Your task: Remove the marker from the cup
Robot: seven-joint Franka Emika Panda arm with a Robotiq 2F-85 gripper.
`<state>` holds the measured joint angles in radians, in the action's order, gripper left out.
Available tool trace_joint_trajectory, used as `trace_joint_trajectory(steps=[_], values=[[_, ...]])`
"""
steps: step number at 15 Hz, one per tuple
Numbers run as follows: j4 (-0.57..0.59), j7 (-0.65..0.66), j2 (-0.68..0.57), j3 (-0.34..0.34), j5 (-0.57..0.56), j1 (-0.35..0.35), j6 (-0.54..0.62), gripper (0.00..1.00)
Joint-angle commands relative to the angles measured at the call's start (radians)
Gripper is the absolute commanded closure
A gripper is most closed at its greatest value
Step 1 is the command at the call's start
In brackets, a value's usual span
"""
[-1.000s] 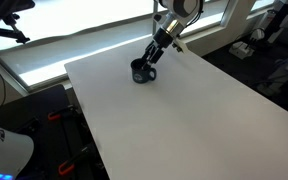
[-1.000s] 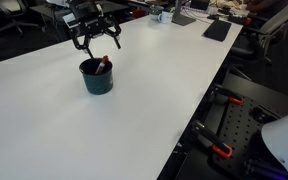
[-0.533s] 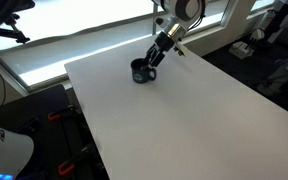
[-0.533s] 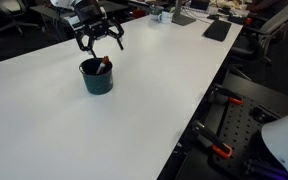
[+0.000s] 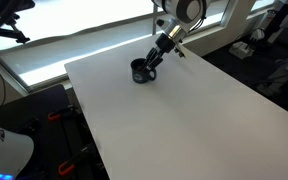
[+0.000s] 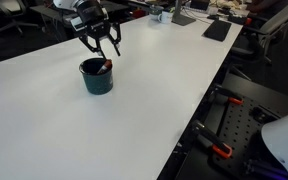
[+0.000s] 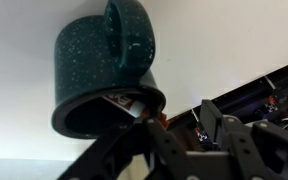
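The cup [image 6: 96, 77] is a dark glossy mug that stands upright on the white table [image 6: 154, 110]; it also shows far back on the table in an exterior view [image 5: 141, 71]. The marker [image 6: 105, 67] leans inside it, its reddish end just above the rim. My gripper [image 6: 104, 50] points down right above the cup mouth, fingers drawn in but still apart. In the wrist view the cup [image 7: 99, 80] fills the upper left and the marker [image 7: 124, 101] lies against its rim. There my gripper [image 7: 178, 118] has one finger beside the marker's tip, and a gap shows between the fingers.
The white table [image 5: 174, 110] stretches wide around the cup. Dark office equipment and cables stand past the table's edge [image 6: 234, 120]. A bright window strip [image 5: 84, 45] runs behind the table.
The fingers have narrowed from wide open to partly closed over the cup. The gripper has shifted slightly toward the marker's end. The cup has not moved, but the marker has tipped further toward the rim.
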<state>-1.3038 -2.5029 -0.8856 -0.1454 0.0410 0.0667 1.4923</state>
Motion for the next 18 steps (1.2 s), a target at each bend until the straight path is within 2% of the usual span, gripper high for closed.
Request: trace_joint_trajectory(steps=[1,2,3,6,17,18], values=[[0.009,0.016,0.001,0.002,0.009,-0.004,0.004,0.29],[0.009,0.015,0.002,0.002,0.010,-0.004,0.005,0.28],[0.009,0.013,0.002,0.001,0.010,-0.004,0.004,0.22],[0.012,0.010,0.002,-0.001,0.007,-0.007,0.001,0.00],[0.016,0.007,-0.007,-0.010,0.005,-0.031,-0.012,0.00],[0.016,0.007,-0.009,-0.010,0.005,-0.033,-0.013,0.05]])
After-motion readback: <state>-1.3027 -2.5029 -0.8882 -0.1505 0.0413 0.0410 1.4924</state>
